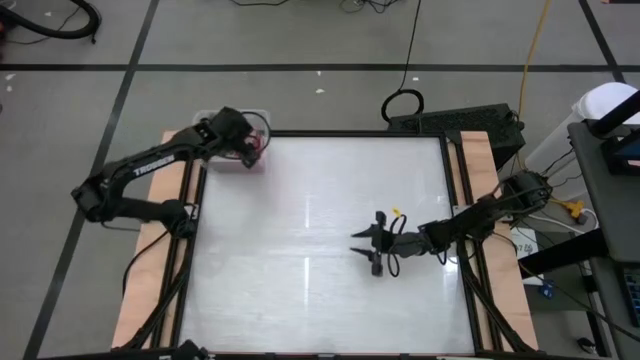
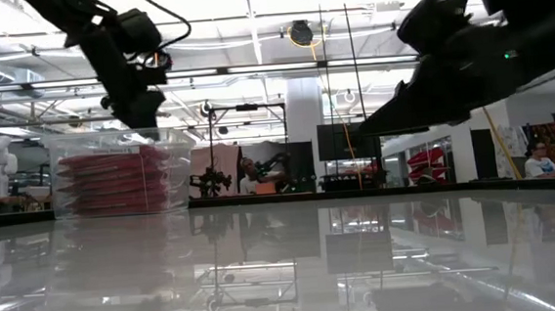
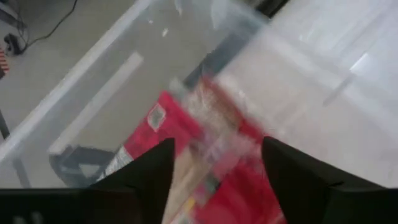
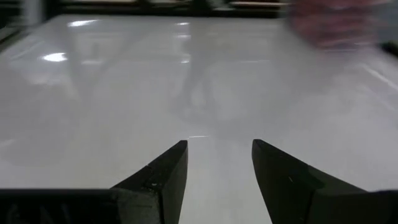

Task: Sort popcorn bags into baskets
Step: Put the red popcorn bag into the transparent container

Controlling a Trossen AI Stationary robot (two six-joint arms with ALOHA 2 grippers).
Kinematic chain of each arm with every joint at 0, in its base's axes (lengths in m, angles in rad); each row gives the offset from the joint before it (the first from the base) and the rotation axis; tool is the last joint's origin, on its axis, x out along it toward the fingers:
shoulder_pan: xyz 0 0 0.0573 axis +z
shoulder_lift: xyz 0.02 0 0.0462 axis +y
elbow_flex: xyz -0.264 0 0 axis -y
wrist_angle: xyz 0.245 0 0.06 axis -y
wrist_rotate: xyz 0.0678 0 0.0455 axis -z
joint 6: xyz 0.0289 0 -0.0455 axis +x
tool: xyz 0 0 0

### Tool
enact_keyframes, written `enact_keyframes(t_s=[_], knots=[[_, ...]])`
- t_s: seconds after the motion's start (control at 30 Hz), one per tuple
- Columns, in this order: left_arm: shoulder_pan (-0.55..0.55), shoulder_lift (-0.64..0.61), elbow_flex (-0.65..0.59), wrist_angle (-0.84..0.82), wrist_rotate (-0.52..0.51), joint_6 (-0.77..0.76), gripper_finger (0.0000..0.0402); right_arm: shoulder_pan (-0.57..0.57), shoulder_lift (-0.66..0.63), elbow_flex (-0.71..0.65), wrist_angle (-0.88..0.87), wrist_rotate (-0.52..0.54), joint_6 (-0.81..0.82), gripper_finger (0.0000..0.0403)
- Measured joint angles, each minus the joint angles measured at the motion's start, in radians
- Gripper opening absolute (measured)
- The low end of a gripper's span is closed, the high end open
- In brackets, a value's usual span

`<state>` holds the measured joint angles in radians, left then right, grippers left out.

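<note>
The clear plastic basket (image 1: 243, 143) stands at the table's far left corner and holds a stack of red popcorn bags (image 2: 115, 182), lying flat on one another. My left gripper (image 1: 250, 146) hovers just above the basket with its fingers open. In the left wrist view (image 3: 217, 158) the top red bag (image 3: 233, 186) shows below and between the fingers, inside the basket's clear walls. My right gripper (image 1: 362, 251) is open and empty, low over the bare table right of the middle, pointing toward the table's left edge; it also shows in its own wrist view (image 4: 219, 155).
The white tabletop (image 1: 310, 290) is framed by dark rails and wooden side boards (image 1: 480, 170). A black box with cables (image 1: 455, 120) lies beyond the far edge. No loose bags show on the table. The basket shows blurred in the right wrist view (image 4: 336, 25).
</note>
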<state>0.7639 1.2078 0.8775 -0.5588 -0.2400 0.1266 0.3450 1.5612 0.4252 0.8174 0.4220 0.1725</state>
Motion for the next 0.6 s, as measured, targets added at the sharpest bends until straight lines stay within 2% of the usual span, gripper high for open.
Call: enact_keyframes(t_s=[0.13, 0.2, 0.33, 0.43, 0.6], knots=[[-0.005, 0.031, 0.06, -0.013, -0.004, -0.041, 0.0281, -0.057, 0.0, 0.008, 0.012, 0.093, 0.006, 0.0171], [-0.005, 0.031, 0.088, -0.063, 0.007, -0.065, 0.0287, -0.111, 0.0, 0.034, 0.017, 0.093, -0.01, 0.0171], [-0.005, 0.031, 0.114, -0.086, 0.013, -0.183, 0.0276, -0.242, 0.0, 0.111, -0.017, -0.004, -0.031, 0.0171], [-0.01, 0.052, 0.115, -0.041, 0.01, -0.265, 0.026, -0.35, 0.001, 0.16, -0.076, -0.032, -0.048, 0.0171], [-0.03, 0.133, 0.114, -0.057, -0.086, -0.363, 0.0232, -0.497, 0.001, 0.187, -0.072, -0.126, -0.109, 0.0171]])
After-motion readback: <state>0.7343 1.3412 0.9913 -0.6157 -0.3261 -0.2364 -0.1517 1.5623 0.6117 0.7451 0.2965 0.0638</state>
